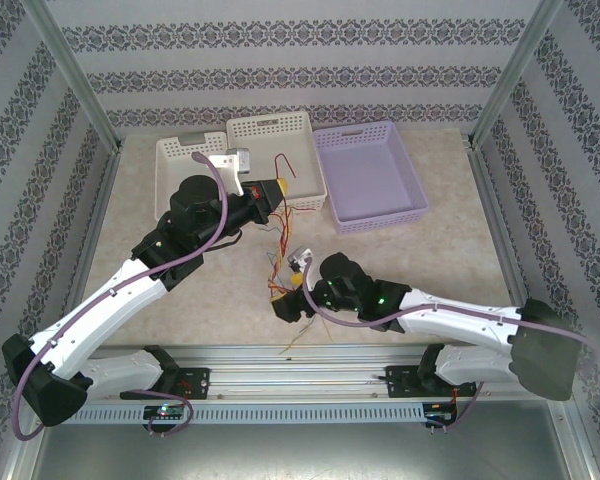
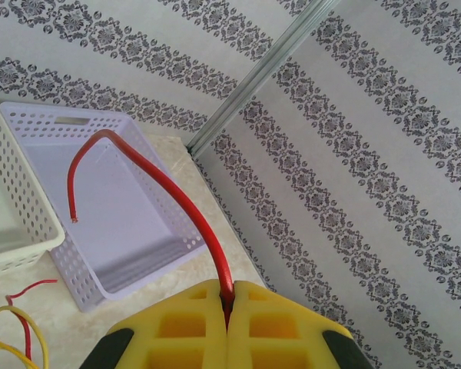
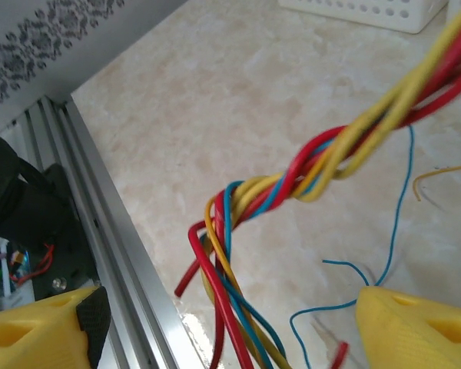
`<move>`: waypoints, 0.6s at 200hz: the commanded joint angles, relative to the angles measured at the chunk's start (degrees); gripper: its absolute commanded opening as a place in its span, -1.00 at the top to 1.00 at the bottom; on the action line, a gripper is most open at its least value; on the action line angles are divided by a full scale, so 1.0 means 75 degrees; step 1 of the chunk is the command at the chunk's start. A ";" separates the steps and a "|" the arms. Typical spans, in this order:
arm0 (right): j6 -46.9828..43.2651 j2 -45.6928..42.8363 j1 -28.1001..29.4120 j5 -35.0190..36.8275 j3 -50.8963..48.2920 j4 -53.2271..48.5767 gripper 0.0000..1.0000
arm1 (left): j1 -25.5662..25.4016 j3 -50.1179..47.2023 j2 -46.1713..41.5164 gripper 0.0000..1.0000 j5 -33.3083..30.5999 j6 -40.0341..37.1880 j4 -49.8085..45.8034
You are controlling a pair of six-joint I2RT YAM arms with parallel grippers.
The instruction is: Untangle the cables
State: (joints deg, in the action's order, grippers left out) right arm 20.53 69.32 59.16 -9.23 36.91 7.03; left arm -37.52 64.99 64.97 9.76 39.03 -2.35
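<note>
The cables (image 3: 292, 181) are a red, yellow and blue plait. It runs between the fingers of the right gripper (image 3: 230, 330), slanting up and away past the right finger (image 3: 415, 327). Near the fingers the plait comes apart into loose ends, with red ones curling toward the left finger (image 3: 46, 327). A thin blue strand (image 3: 399, 200) hangs free just inside the right finger. That gripper's jaws stand wide apart with the bundle in the gap. I can't tell if either finger touches it.

From above, the tangle (image 1: 280, 262) hangs in the air just ahead of the right gripper (image 1: 290, 300) and below the left gripper (image 1: 272, 190).

The left gripper (image 2: 227, 304) is clamped tight on one red cable (image 2: 192, 215). The cable rises from the seam between its yellow fingers (image 2: 177, 323) and arches over so its free end points down over a white basket. The purple basket sits beyond the left gripper's tips, with a white basket (image 2: 15, 207) to its left. A few loose yellow and red strands (image 2: 23, 330) stick out above the tabletop just left of the fingers.

Seen from above, the purple basket (image 1: 370, 175) is off to the left gripper's right. A white basket (image 1: 275, 140) is just behind that gripper, and a second white one (image 1: 185, 165) is beside the first. An aluminium rail (image 3: 115, 231) runs close by the right gripper's left finger.
</note>
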 commanded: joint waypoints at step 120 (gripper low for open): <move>-0.0729 -0.1669 -0.0238 0.0902 -0.0372 -0.1369 1.00 | 0.0192 0.0475 -0.0951 1.00 -0.1994 -0.1330 -0.2322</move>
State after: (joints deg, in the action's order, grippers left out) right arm 16.01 63.68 59.16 -2.44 36.58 -0.99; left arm -37.32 65.58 60.20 1.39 33.82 -12.32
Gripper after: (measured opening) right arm 0.072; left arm 0.047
